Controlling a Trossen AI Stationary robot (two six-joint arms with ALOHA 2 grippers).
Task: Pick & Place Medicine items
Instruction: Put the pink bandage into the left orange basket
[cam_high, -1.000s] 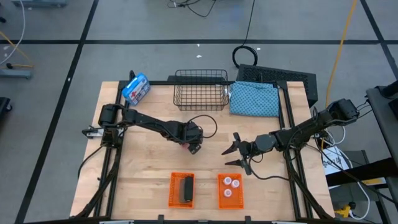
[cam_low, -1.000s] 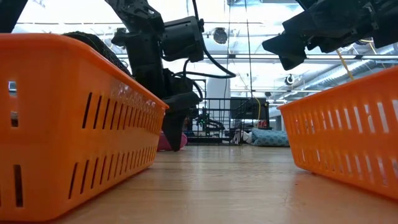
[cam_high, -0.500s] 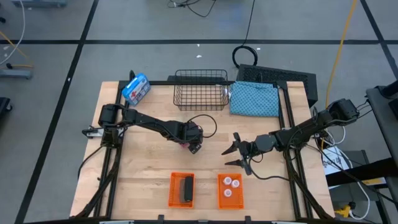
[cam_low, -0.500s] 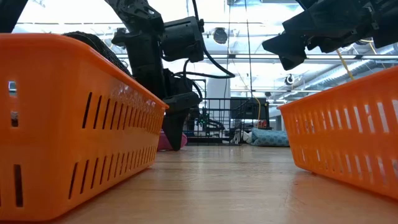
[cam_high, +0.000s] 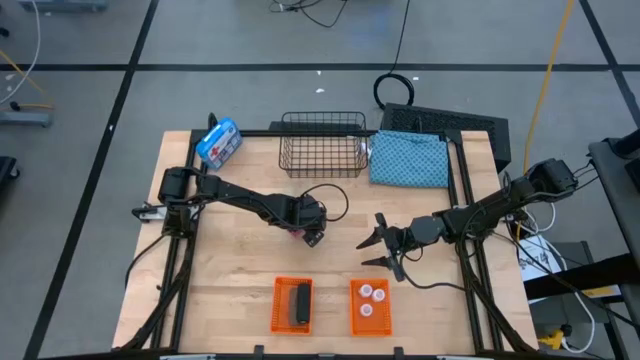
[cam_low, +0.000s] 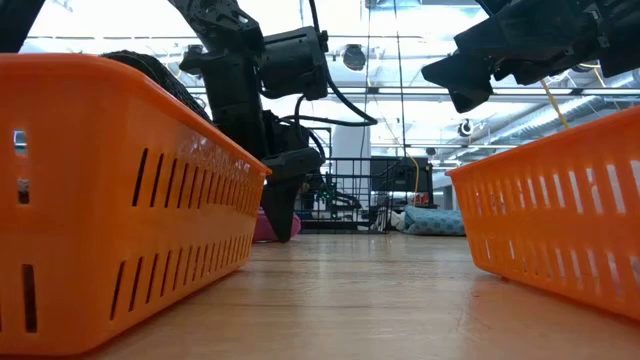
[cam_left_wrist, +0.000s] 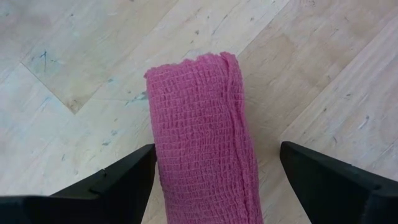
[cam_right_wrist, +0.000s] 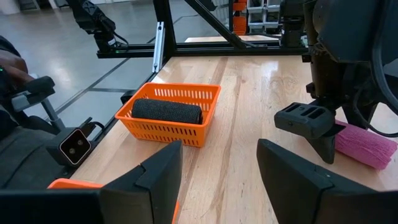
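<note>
Pink roll (cam_left_wrist: 202, 134) lies flat on the wooden table (cam_high: 230, 270), at centre frame in the high view. Left gripper (cam_high: 308, 232) is down over it, jaws spread wide, one finger either side, not yet closed. Right gripper (cam_high: 378, 250) hangs right of centre above the table, jaws partly apart, holding nothing. Left orange basket (cam_high: 293, 305), bottom centre, holds the black roll (cam_right_wrist: 166, 111). Right orange basket (cam_high: 368, 306) beside it holds three white bottles (cam_high: 371, 296). Brown piece not visible.
</note>
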